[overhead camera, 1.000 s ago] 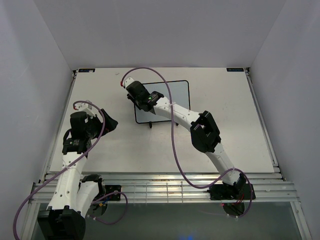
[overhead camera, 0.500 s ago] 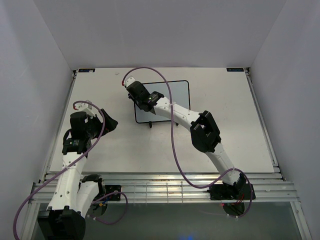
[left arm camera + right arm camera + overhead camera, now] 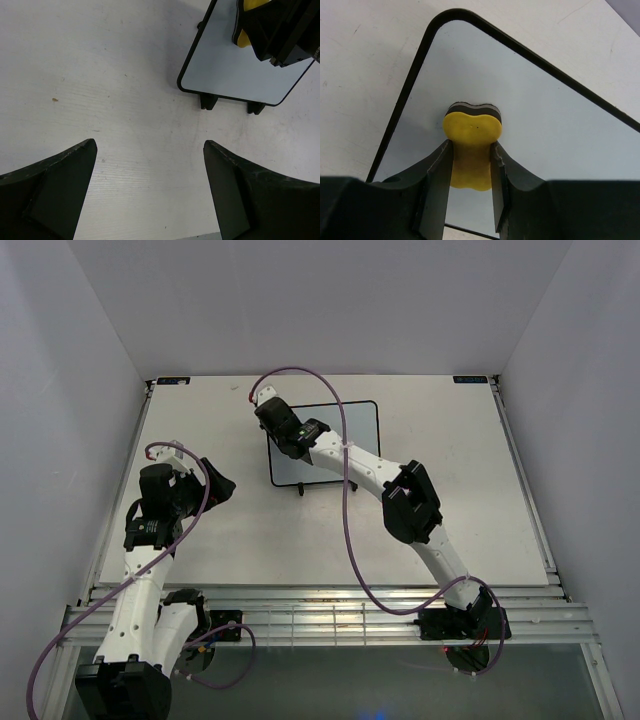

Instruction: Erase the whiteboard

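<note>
Top external – white table [image 3: 450, 490], grey walls [image 3: 300, 300] – right claw [image 3: 471, 146] grips eraser [image 3: 472, 127], left claw [image 3: 150, 144] wide

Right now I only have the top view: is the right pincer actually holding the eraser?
Observer: Yes, the right wrist view shows the right pincer shut on the yellow eraser.
Operator: Any writing under it?
Observer: None on the part of the whiteboard that the wrist views show.
Operator: And the left pincer?
Observer: The left pincer is open, holding nothing, above the table short of the whiteboard.
</note>
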`<state>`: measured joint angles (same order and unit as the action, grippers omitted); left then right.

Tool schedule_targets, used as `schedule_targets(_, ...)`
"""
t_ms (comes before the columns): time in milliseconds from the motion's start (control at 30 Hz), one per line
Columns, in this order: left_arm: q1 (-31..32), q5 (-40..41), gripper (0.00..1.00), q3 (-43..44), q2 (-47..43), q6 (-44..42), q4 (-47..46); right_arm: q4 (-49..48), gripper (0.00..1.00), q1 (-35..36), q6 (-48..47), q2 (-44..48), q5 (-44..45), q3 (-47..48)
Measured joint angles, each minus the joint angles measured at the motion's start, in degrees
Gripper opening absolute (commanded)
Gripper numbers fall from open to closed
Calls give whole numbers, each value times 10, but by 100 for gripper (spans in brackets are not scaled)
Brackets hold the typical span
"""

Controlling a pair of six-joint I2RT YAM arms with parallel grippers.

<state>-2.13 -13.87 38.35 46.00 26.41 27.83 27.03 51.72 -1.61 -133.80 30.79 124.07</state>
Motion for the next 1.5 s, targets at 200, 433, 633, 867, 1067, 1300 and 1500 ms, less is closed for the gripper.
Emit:
schedule_targets(200, 0, 0, 98, 0, -1, 0, 0, 1, 25, 0, 16, -11, 7, 16)
schedule_targets(433, 0, 0, 98, 0, -2, 0, 0, 0, 24, 5, 27, -14, 5, 19)
schedule_targets(633, 0, 0, 98, 0, -4, 0, 0, 0, 25, 9, 28, -16, -2, 19)
schedule_targets(867, 0, 0, 98, 0, -5, 0, 0, -2, 24, 16, 28, -23, -8, 19)
schedule_targets(1067, 0, 0, 98, 0, -5, 0, 0, -2, 24, 19, 30, -24, -9, 17)
schedule_targets(1300, 0, 0, 98, 0, -5, 0, 0, -17, 23, 17, 42, 1, -8, -33)
schedule_targets(1500, 0, 0, 98, 0, -8, 0, 0, -14, 23, -5, 67, 49, -14, -103)
